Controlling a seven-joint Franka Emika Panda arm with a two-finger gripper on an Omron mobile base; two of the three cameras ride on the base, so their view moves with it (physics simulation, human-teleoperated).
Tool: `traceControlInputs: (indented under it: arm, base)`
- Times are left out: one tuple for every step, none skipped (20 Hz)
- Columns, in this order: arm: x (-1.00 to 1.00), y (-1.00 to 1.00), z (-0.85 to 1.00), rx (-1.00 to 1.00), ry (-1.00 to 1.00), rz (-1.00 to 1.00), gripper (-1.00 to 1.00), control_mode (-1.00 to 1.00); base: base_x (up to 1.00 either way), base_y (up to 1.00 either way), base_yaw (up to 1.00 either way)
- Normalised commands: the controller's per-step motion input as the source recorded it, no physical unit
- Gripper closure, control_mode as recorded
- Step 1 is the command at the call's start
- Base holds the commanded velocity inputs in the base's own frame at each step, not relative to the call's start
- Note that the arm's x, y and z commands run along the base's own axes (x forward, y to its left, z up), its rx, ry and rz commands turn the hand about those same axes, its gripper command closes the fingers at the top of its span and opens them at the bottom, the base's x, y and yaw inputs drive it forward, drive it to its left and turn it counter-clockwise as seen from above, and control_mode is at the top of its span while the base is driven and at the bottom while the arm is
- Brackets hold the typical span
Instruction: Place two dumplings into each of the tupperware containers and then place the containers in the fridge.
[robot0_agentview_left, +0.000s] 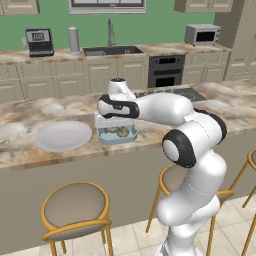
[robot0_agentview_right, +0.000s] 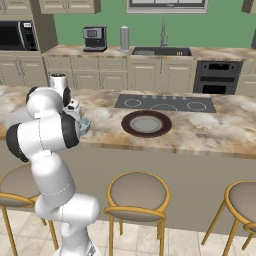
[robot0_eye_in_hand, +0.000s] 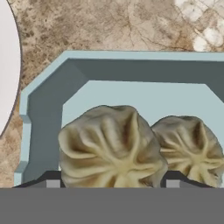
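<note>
Fingers (robot0_eye_in_hand: 53, 180) closed on one dumpling (robot0_eye_in_hand: 111, 146) inside the pale blue tub (robot0_eye_in_hand: 41, 100) on the counter (robot0_eye_in_hand: 109, 26), beside a second dumpling (robot0_eye_in_hand: 190, 146). Releasing the held dumpling before a straight vertical retreat should avoid dragging either piece out.

Two dumplings (robot0_eye_in_hand: 111, 146) lie side by side in one pale blue tupperware container (robot0_eye_in_hand: 43, 100), and one such container (robot0_agentview_left: 118, 136) stands on the tabletop (robot0_agentview_left: 30, 120). Also on the tabletop are two round plates, one white plate (robot0_agentview_left: 63, 135) and one dark brown plate (robot0_agentview_right: 146, 123), plus one black cooktop (robot0_agentview_right: 166, 103). In front of it stand three stools (robot0_agentview_right: 137, 192) with gold frames, while the far wall has one sink (robot0_agentview_left: 111, 50), one built-in oven (robot0_agentview_left: 166, 71), one coffee machine (robot0_agentview_left: 39, 41), one paper-towel roll (robot0_agentview_left: 74, 39) and one toaster oven (robot0_agentview_left: 202, 34).
</note>
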Motion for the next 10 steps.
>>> traceControlInputs:
  arm:
    - [0.00,-0.01,-0.24,0.00,0.00,0.00,1.00,-1.00]
    - [0.00,-0.01,-0.22,0.00,0.00,0.00,1.00,-1.00]
    - [0.00,-0.02,-0.17,0.00,0.00,0.00,1.00,-1.00]
    - [0.00,-0.05,-0.11,0.01,0.00,0.00,1.00,-1.00]
    - [0.00,-0.02,-0.12,0.00,0.00,0.00,1.00,-1.00]
    - [0.01,-0.02,-0.15,0.00,0.00,0.00,1.00,-1.00]
    - [0.01,-0.06,-0.19,0.00,0.00,0.00,1.00,-1.00]
    - [0.01,-0.09,-0.22,0.00,0.00,0.00,1.00,-1.00]
    - [0.00,-0.09,-0.25,0.00,0.00,0.00,1.00,-1.00]
    - [0.00,-0.07,-0.19,0.00,0.00,0.00,-1.00,-1.00]
  base:
    - [0.00,0.00,0.00]
    - [0.00,0.00,0.00]
    - [0.00,0.00,0.00]
    - [0.00,0.00,0.00]
    - [0.00,0.00,0.00]
    - [0.00,0.00,0.00]
    - [0.00,0.00,0.00]
    - [0.00,0.00,0.00]
    - [0.00,0.00,0.00]
    - [0.00,0.00,0.00]
